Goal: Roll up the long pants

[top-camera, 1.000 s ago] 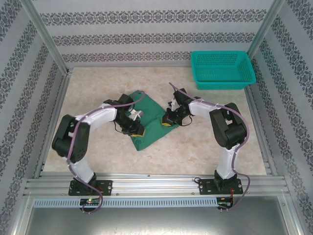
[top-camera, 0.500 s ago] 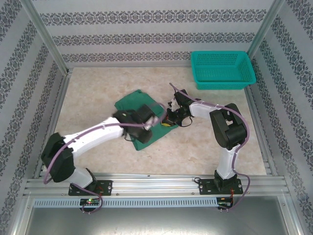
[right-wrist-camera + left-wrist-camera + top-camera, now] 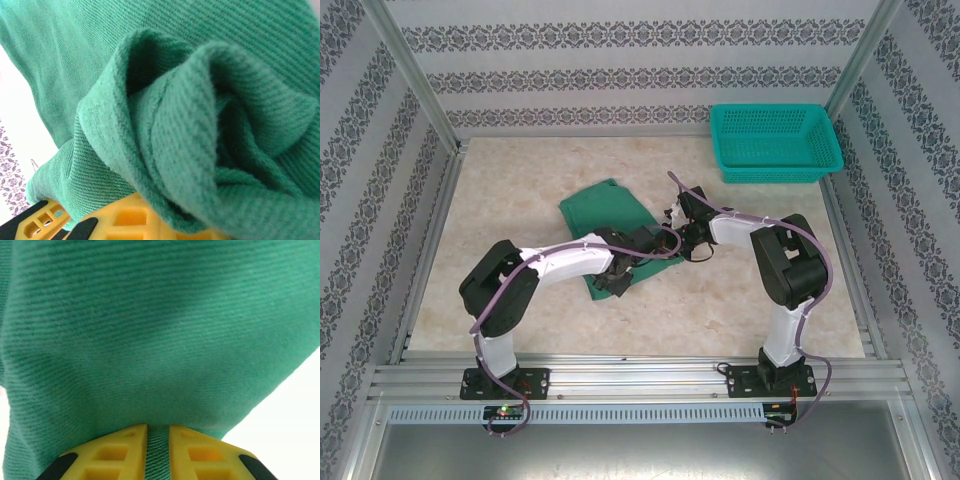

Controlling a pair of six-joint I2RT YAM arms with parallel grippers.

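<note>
The long pants (image 3: 605, 208) lie as a folded dark green cloth in the middle of the table. My left gripper (image 3: 642, 246) reaches across their near right edge. In the left wrist view its yellow fingers (image 3: 125, 445) are slightly open over the cloth (image 3: 150, 340), which hangs wide in front. My right gripper (image 3: 680, 234) meets the same edge from the right. Close to the right wrist camera, the pants (image 3: 200, 125) curl into a loose spiral roll. The roll drapes over one yellow finger (image 3: 127, 220); the other finger is hidden under cloth.
A teal mesh basket (image 3: 775, 143) stands at the back right. Patterned walls and metal posts (image 3: 415, 80) enclose the pale tabletop (image 3: 510, 180). The two grippers are very close together over the cloth's right edge.
My left arm has lowered and turned its gripper beside the right gripper. The cloth's left part has spread to the left. The right arm has barely moved.
</note>
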